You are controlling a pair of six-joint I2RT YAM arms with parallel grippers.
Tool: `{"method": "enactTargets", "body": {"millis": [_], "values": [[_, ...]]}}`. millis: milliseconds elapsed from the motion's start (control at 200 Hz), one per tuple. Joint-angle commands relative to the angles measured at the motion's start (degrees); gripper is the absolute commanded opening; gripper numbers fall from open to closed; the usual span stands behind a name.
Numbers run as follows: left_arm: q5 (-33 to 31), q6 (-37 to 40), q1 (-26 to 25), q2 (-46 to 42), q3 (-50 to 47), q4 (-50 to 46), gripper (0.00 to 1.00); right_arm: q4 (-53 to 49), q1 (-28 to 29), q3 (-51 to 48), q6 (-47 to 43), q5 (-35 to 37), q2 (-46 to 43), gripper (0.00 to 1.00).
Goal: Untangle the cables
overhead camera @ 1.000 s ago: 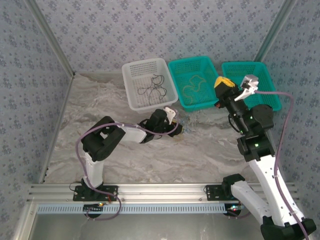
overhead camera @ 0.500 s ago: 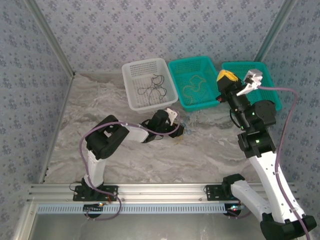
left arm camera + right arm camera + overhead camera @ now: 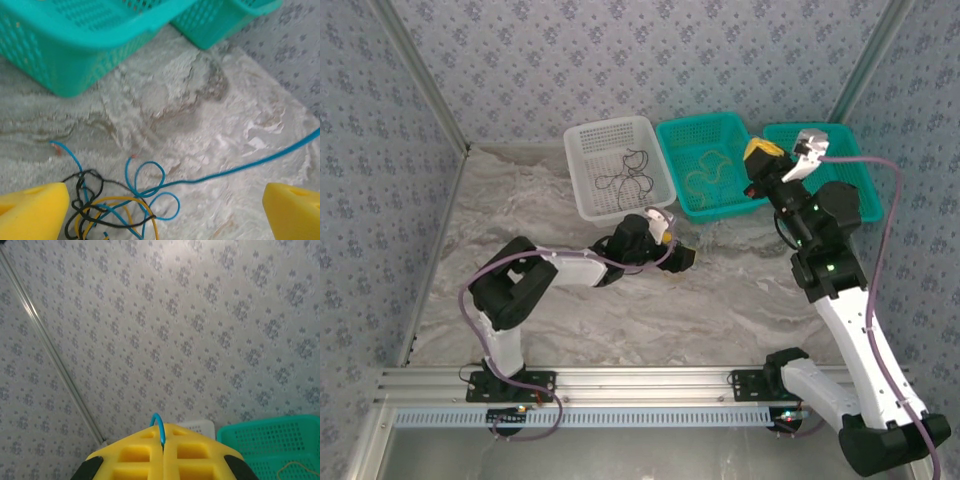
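The tangle of cables (image 3: 107, 210) lies on the marbled table, with blue, black and yellow wires looped through one another. My left gripper (image 3: 167, 202) hovers low over it, open wide, its yellow pads (image 3: 32, 212) at either side and nothing between them. One blue cable (image 3: 235, 170) runs out of the tangle, up and to the right. My right gripper (image 3: 163, 442) is shut on that blue cable, a small loop (image 3: 159, 424) of it poking out above the pads. In the top view the left gripper (image 3: 682, 256) sits before the baskets and the right gripper (image 3: 760, 160) is raised over the teal ones.
Three baskets stand in a row at the back: a white basket (image 3: 582, 190) holding a black wire (image 3: 625, 178), a teal basket (image 3: 705, 121) holding a yellow wire (image 3: 705, 170), and a second teal basket (image 3: 868, 190). Teal basket walls (image 3: 75, 55) stand just beyond the tangle.
My left gripper has opened wide over the tangle. The right gripper has shifted a little up and left, still shut on the blue cable.
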Motion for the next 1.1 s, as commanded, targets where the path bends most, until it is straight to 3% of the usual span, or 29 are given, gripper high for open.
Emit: {"method": "enactTargets", "body": {"millis": [0,280,380,505,745,790,814,979,1094], "values": [[-0.1,2.4,0.3,-2.1,0.8,3.0,0.99,-1.8,-0.3,2.0,1.0,-3.5,0.3,0.0],[0.5,4.4,0.3,2.2,10.0,1.4,0.96,-2.6,-0.2,1.2,3.0,-7.2,1.3,0.0],[1.3,4.6,0.4,3.4,11.8,1.7,0.79,-4.0,-0.3,0.7,2.4,-6.3,0.6,0.0],[0.4,4.8,0.4,3.1,11.3,2.4,0.44,-5.8,-0.8,-1.0,1.6,-3.9,-1.5,0.0],[0.4,3.2,2.2,1.2,9.4,3.6,0.19,-11.6,-4.1,-4.7,1.2,-0.2,-5.1,0.0],[-0.2,3.0,2.4,0.8,9.8,2.3,0.11,-14.0,-4.7,-5.2,1.9,0.9,-5.3,0.0],[-0.7,2.9,2.5,0.6,10.2,0.9,0.0,-15.1,-5.0,-5.6,2.4,1.0,-5.4,0.0],[-3.2,2.3,3.0,-1.2,10.0,-2.0,0.0,-20.0,-6.3,-8.1,3.5,-0.3,-6.2,0.0],[-3.2,1.0,3.6,-3.3,8.1,-0.5,0.0,-27.4,-6.3,-8.5,6.5,8.5,-5.5,0.0]]}}
